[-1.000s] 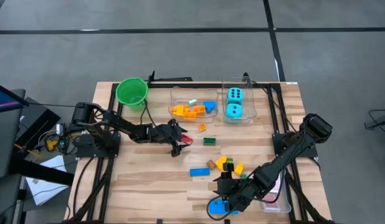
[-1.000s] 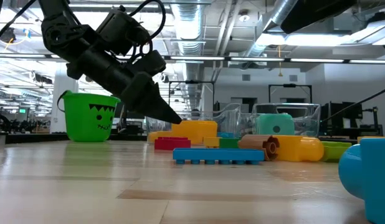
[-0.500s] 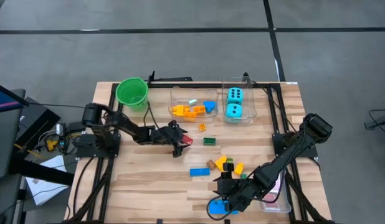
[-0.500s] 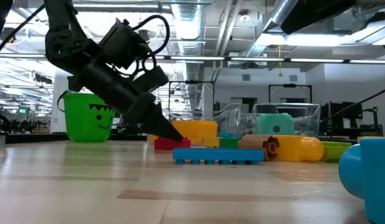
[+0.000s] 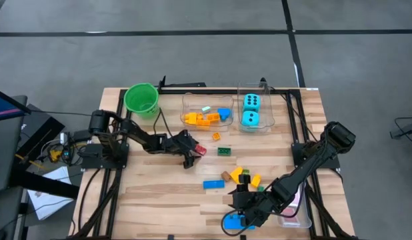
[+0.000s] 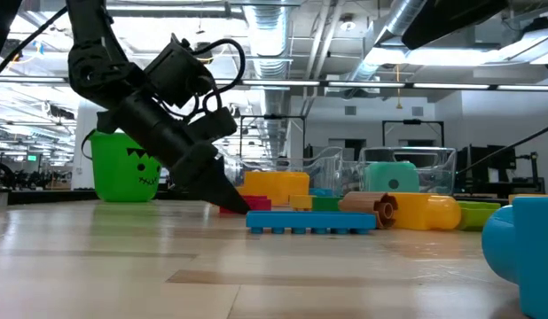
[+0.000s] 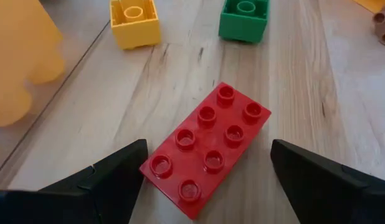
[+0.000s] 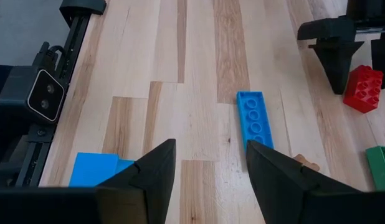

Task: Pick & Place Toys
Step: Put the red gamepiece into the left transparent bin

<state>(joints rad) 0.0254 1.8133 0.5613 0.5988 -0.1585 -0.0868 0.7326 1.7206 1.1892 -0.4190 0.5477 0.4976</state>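
Found the red block (image 7: 208,149) lying flat on the table (image 5: 159,193), studs up, near the middle and just short of the tubs. Lowered over it the left gripper (image 5: 193,155), jaws spread wide, one finger at each side of the block and not yet touching it, so nothing gripped. Judged the block light, hard and stiff, with smooth plastic sides, a little slippery. Judged best to close on the two long sides, near the middle, so as not to let it twist or slide out.

Kept the right gripper (image 8: 208,168) raised near the front edge of the table, jaws parted and empty, next to a blue piece (image 8: 96,169).

Noted one clear tub (image 5: 209,97) holding orange blocks (image 5: 201,119), a blue piece and a small pale one. Noted beside it a second tub (image 5: 269,113) with the two cyan dice (image 5: 251,110). Could not tell anything inside the green bucket (image 5: 126,100). Left loose on the table a long blue block (image 5: 213,184), a green block (image 5: 224,151) and a small group of yellow and orange blocks (image 5: 245,177).
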